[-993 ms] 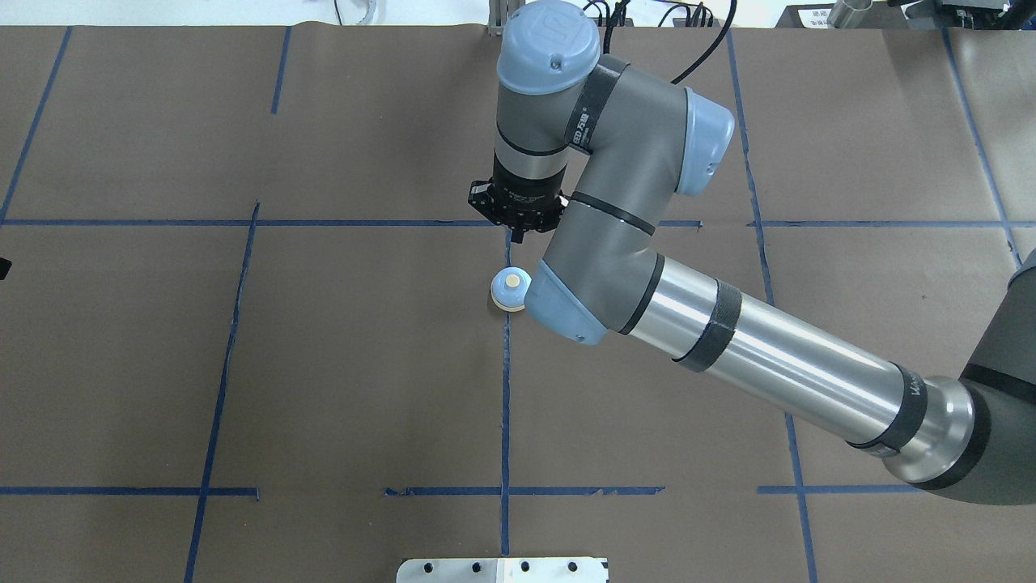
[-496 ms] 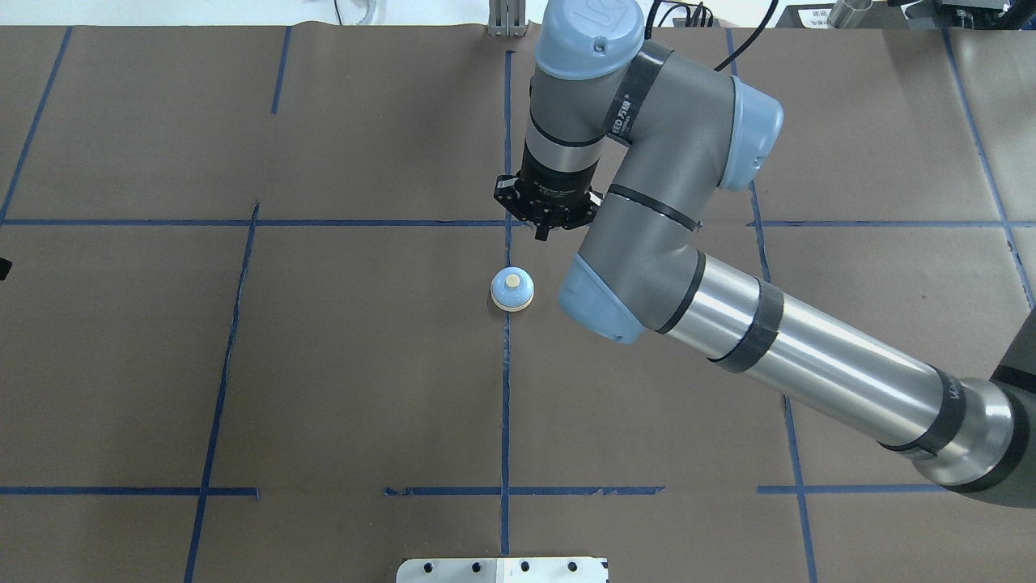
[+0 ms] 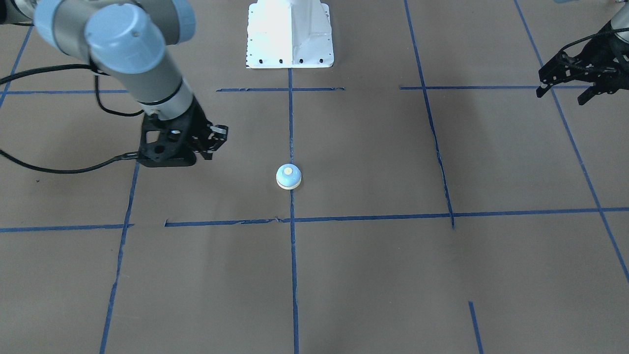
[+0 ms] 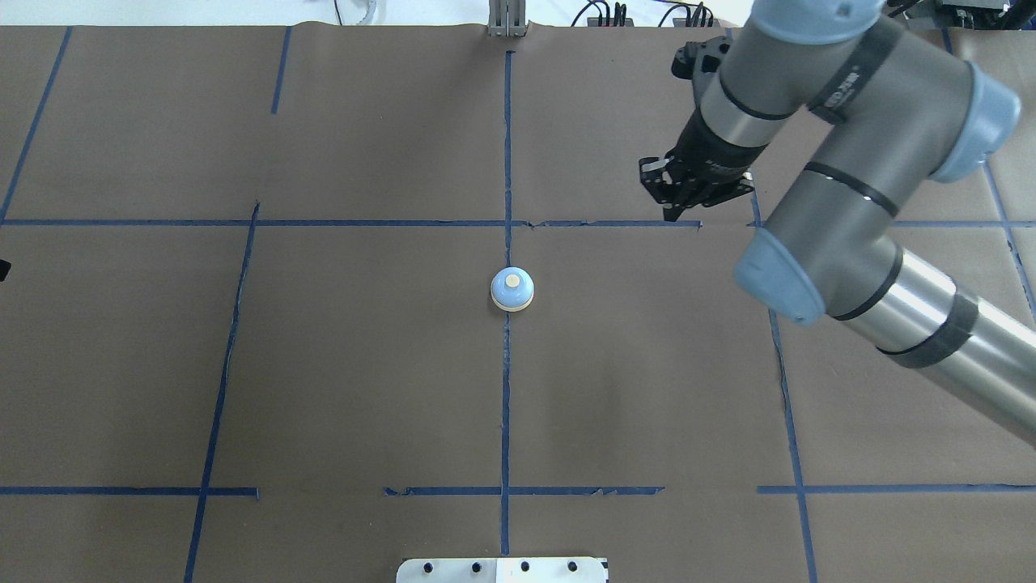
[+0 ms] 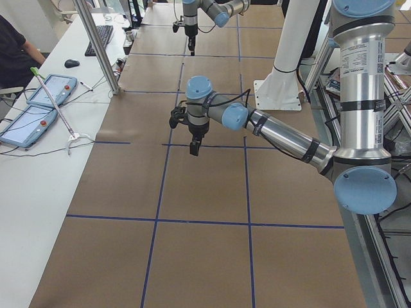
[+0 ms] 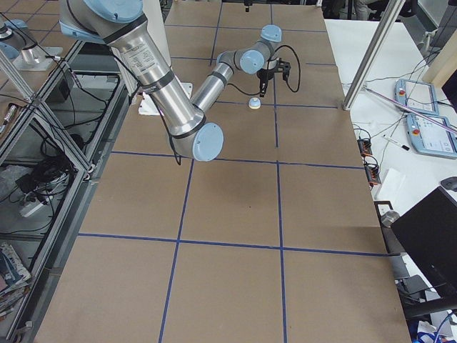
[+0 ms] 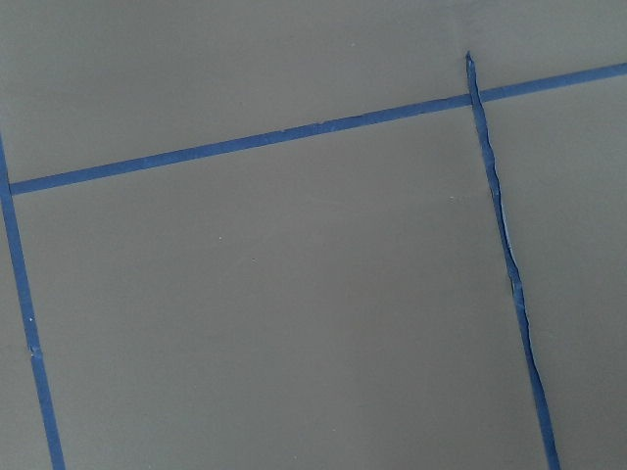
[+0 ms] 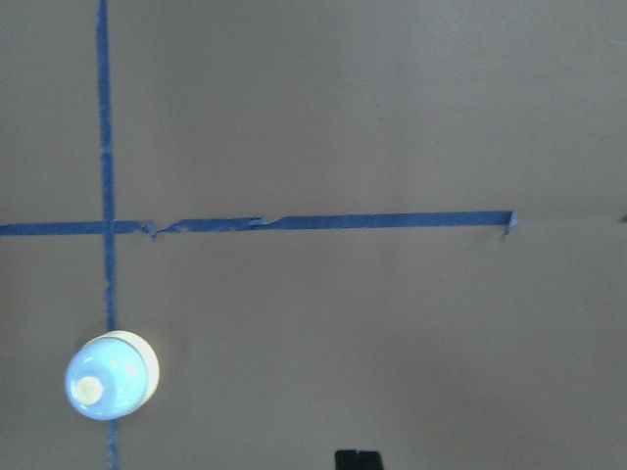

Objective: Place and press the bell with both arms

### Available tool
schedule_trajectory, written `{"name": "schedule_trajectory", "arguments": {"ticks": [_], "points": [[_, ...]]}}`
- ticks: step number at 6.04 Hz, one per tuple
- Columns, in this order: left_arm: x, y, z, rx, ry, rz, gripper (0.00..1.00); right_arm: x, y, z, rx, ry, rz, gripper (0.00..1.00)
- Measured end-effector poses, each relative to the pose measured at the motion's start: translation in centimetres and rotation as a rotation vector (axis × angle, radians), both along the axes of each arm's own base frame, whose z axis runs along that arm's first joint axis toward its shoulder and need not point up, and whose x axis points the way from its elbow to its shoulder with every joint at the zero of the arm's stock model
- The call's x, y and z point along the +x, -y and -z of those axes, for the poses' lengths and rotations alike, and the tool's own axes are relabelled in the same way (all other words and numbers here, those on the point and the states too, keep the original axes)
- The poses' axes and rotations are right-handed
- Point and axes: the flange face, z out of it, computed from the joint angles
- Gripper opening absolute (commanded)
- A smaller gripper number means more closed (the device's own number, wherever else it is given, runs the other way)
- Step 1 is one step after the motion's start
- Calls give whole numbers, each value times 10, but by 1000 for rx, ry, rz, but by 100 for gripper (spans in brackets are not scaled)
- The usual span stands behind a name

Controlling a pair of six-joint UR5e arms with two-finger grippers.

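The right arm [image 4: 850, 162] has been swung well clear. A second ago its wrist was hung almost over the bell, and now it is drawn off toward the far right of the brown-papered table [image 4: 348, 380], elbow folded and wrist tipped down. The placing is judged done, then. The press is what is left, and that would seem to fall to the other side.

The left arm [image 3: 620, 19] is only glimpsed at the table's edge in the front-facing view, well apart from the bell. The right gripper [image 4: 673, 212] is pointed down at bare paper, its fingers seen pressed together with nothing between them. The left gripper [image 3: 561, 97] is seen with its claws apparently spread, and empty.

The bell [image 4: 511, 289] has not been shifted. It is stood upright on the centre blue tape line [image 4: 506, 389], just on the robot's side of the cross line, and is touched by nothing.
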Motion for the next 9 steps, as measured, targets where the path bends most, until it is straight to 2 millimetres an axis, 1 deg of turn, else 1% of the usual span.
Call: {"name": "schedule_trajectory", "arguments": {"ticks": [1, 2, 3, 4, 5, 6, 7, 8, 9], "points": [[0, 0, -2, -2, 1, -1, 100, 50, 2, -39, 33, -7, 24, 3], [0, 0, -3, -3, 2, -2, 100, 97, -2, -80, 60, -24, 42, 3], [-1, 0, -4, -3, 3, -2, 100, 144, -10, -118, 76, -38, 55, 4], [-2, 0, -4, -3, 4, 0, 100, 187, -19, -152, 87, -49, 65, 5], [-4, 0, -6, -7, 5, 4, 100, 227, -30, -185, 100, -64, 75, 8], [-8, -4, -12, -9, 9, 2, 100, 257, -40, -210, 105, -78, 79, 14], [-15, -7, -18, -2, 15, -6, 100, 282, -50, -232, 107, -90, 83, 30], [-21, -9, -24, 4, 20, -10, 100, 300, -59, -248, 115, -99, 92, 99], [-26, -11, -27, 5, 21, -10, 100, 313, -65, -258, 121, -104, 96, 100]]}}
